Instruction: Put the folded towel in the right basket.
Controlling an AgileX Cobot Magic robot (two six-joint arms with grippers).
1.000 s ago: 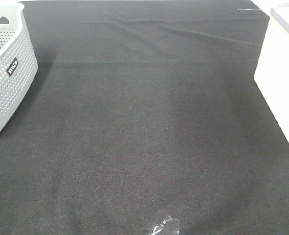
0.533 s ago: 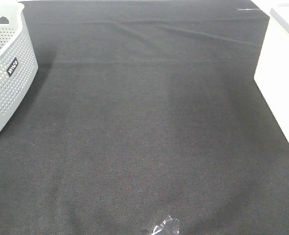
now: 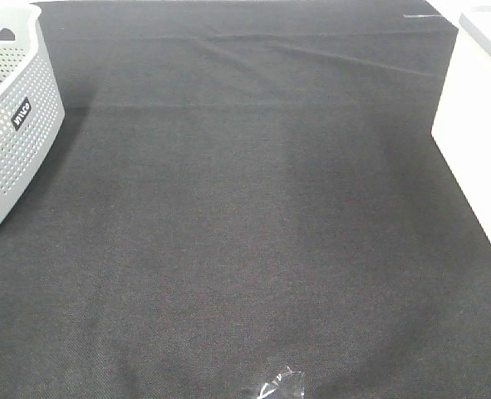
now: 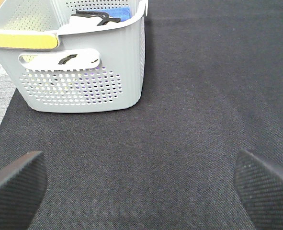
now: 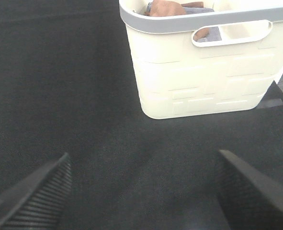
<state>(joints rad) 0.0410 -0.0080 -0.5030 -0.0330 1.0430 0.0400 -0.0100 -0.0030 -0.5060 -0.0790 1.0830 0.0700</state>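
Observation:
The right basket, cream with a grey rim, stands at the right edge of the black cloth. In the right wrist view it holds an orange-brown cloth and a grey-blue cloth. No towel lies on the cloth. My right gripper is open and empty, low over the cloth a short way in front of this basket. My left gripper is open and empty, in front of the grey perforated basket. Neither gripper shows in the exterior high view.
The grey perforated basket stands at the left edge and holds a blue cloth and a black item. A scrap of clear plastic lies at the front edge. The black cloth covers the table.

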